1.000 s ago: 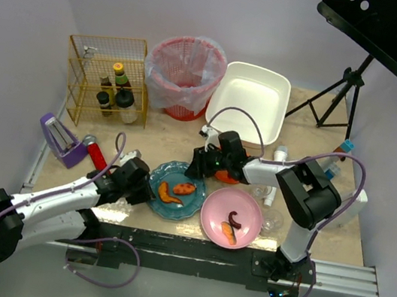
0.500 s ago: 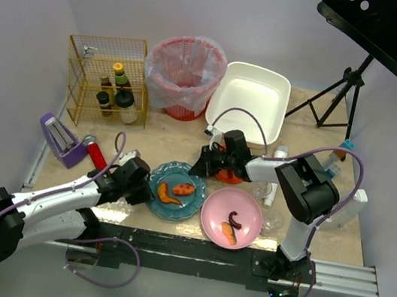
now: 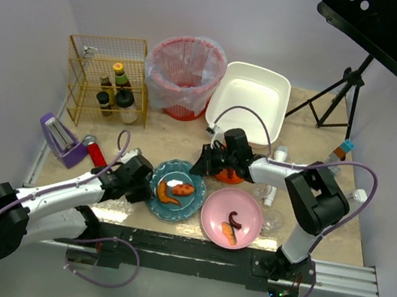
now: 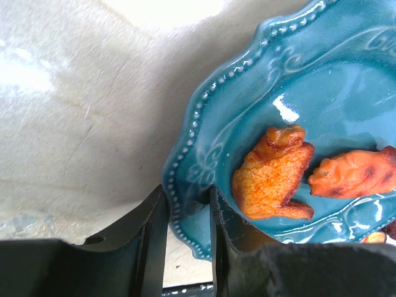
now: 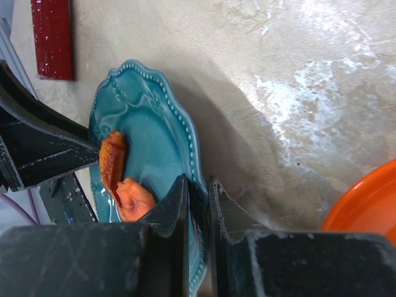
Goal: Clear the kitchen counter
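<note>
Top view, counter: the kitchen counter (image 3: 178,136), a flat rectangular beige marbled tabletop, runs long left to right under the whole work area.
Top view, plate: the teal plate (image 3: 172,203), round glazed ceramic with a beaded scalloped rim, lies flat near the front edge at centre. It has no marked long axis and carries fried orange pieces (image 3: 184,189).
Top view, arms: the left gripper (image 3: 147,188) is at the plate's left rim and the right gripper (image 3: 199,168) at its far right rim. The teal plate lies between them, equally near both.
Left wrist view, jaws: clenched on the rim, one of the fingers (image 4: 154,223) outside and one inside. The plate extends up and right.
Right wrist view, jaws: clenched across the rim, with the plate extending left. An orange dish (image 5: 365,207) sits apart at lower right.
Judgement: any lift must be level and shared, or the food may slide.
</note>
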Robot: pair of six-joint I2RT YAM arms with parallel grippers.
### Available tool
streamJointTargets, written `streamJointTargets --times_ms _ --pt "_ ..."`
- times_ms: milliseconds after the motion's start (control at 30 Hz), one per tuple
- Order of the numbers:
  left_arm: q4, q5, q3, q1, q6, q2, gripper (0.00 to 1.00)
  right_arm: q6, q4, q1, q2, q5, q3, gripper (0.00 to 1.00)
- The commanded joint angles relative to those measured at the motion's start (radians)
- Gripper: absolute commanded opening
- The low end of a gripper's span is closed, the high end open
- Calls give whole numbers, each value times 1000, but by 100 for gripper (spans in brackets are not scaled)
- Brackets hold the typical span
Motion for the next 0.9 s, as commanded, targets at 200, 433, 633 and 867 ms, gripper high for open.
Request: streamJointTargets --times_ms 200,433,633,867 --pt "123 -137 26 7 73 106 0 41 53 -9 -32 11 -1 0" --pt "106 -180 43 29 108 163 0 41 78 -15 -26 25 -22 0" --pt "103 -183 57 33 127 220 0 29 90 -27 -17 28 -38 8" --pt "112 -182 65 52 145 262 0 7 94 -60 -4 18 -56 25"
